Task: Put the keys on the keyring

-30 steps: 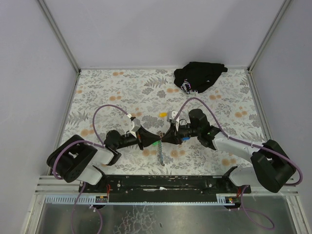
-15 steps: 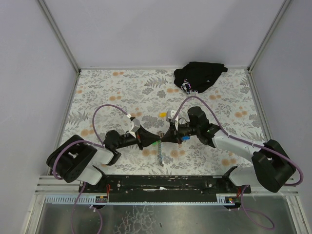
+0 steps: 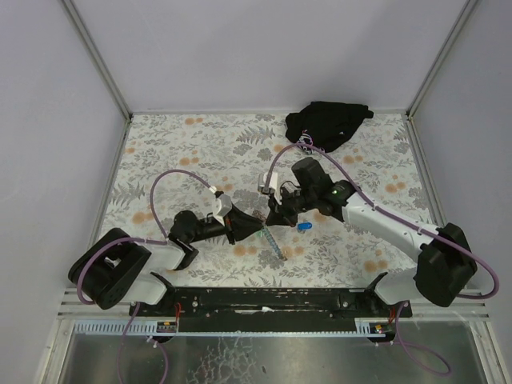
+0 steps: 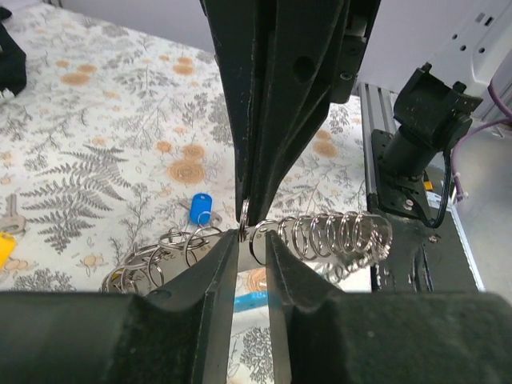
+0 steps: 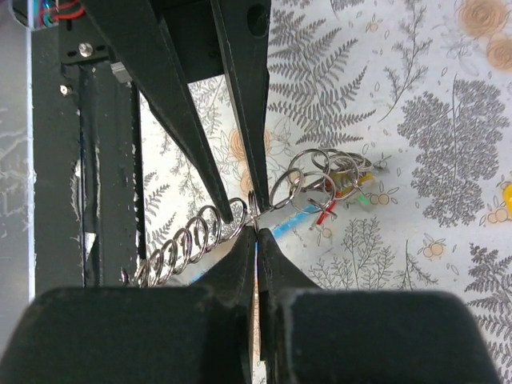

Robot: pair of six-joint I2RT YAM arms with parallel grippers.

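From above, the left gripper (image 3: 259, 229) and the right gripper (image 3: 272, 222) are seen tip to tip over the table (image 3: 184, 152). The keys (image 3: 304, 227) lie on it at 3 o'clock of them. In the left wrist view, the left fingers (image 4: 212, 276) are held slightly apart around the keyring (image 4: 254, 234). In the right wrist view, the right jaws are pressed together on one of its thin rings.

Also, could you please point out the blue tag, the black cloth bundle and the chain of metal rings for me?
blue tag (image 4: 200, 210), left wrist view, middle of the plastic body.
black cloth bundle (image 3: 328, 126), top external view, centre of the cloth.
chain of metal rings (image 4: 336, 234), left wrist view, a loop midway along.
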